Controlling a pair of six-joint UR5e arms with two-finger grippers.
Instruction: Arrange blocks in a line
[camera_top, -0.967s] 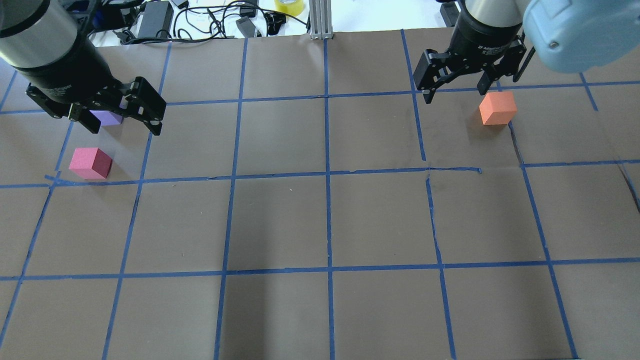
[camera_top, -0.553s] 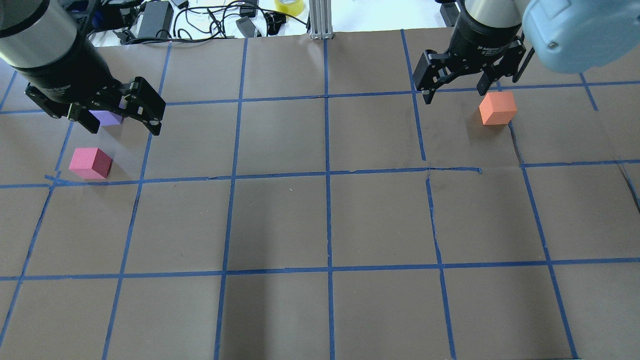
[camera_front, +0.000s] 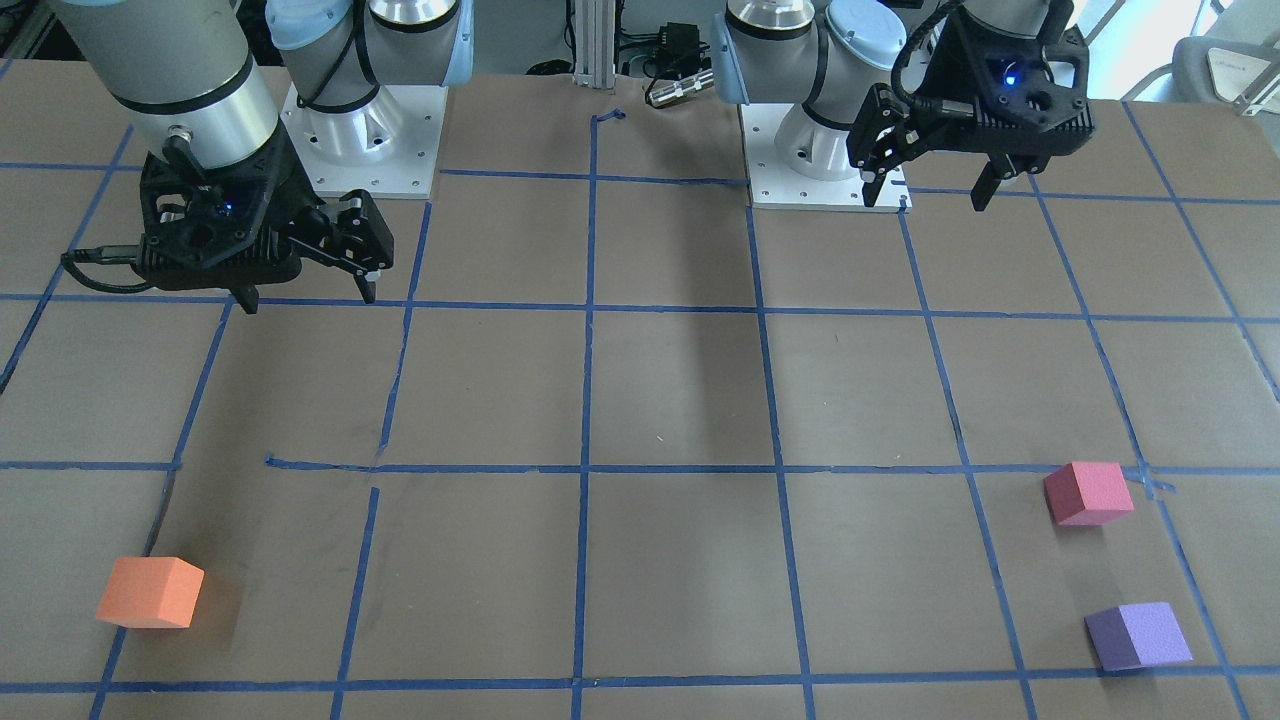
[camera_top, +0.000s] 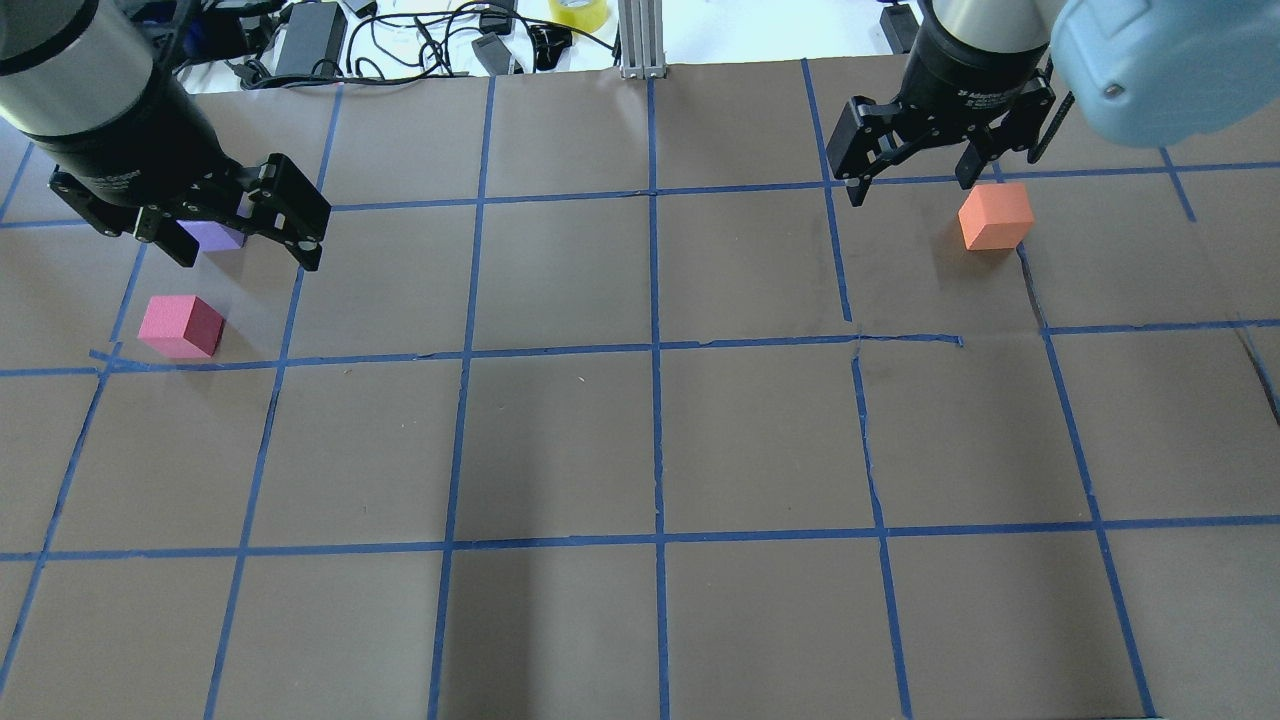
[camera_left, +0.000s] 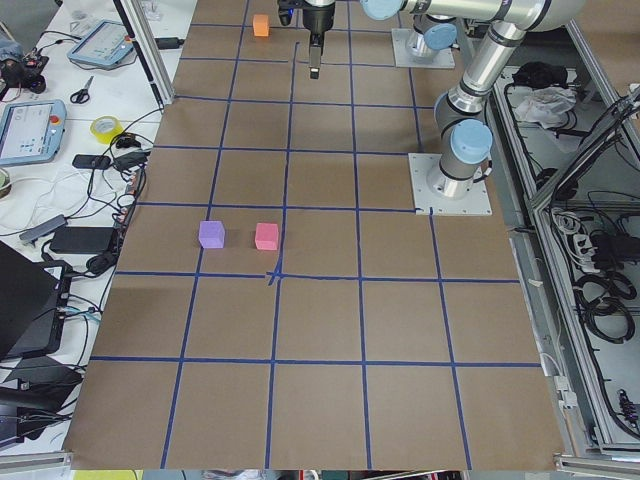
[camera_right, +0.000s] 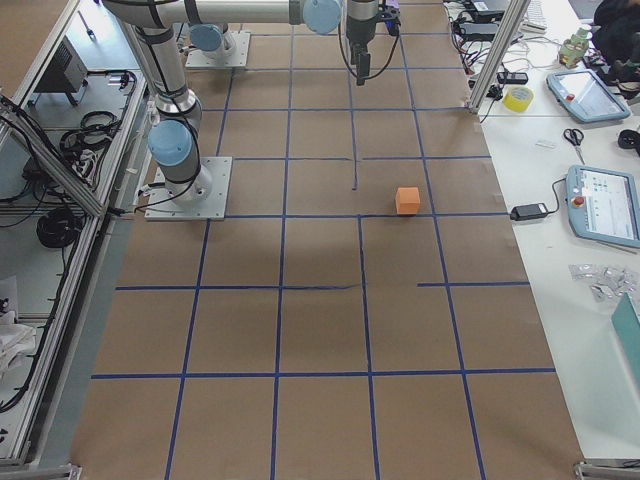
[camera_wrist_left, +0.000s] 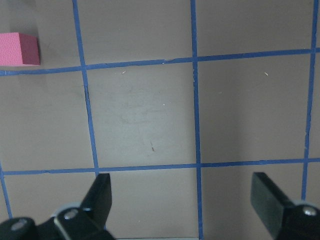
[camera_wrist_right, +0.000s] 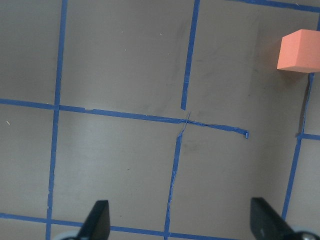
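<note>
Aloft, the left claw (camera_top: 248, 255) and right claw (camera_top: 912, 190) are held wide and empty above the surface (camera_top: 650, 440). Ahead-left of the left claw, the pink-red block (camera_top: 181, 326) is seen, then the purple block (camera_top: 213, 235). The orange block (camera_top: 994, 216) lies ahead-right of the right claw. Light, soft foam is judged, best pinched gently across opposite flat faces.

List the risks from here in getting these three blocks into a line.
1. The pink block and purple block sit close together. The wide-open left hand, coming down on one, could knock the other askew.
2. The orange block lies far off on the opposite side, so the right hand faces a long carry. A shallow grip might drop it.
3. Both hands placing near one spot could collide.
</note>
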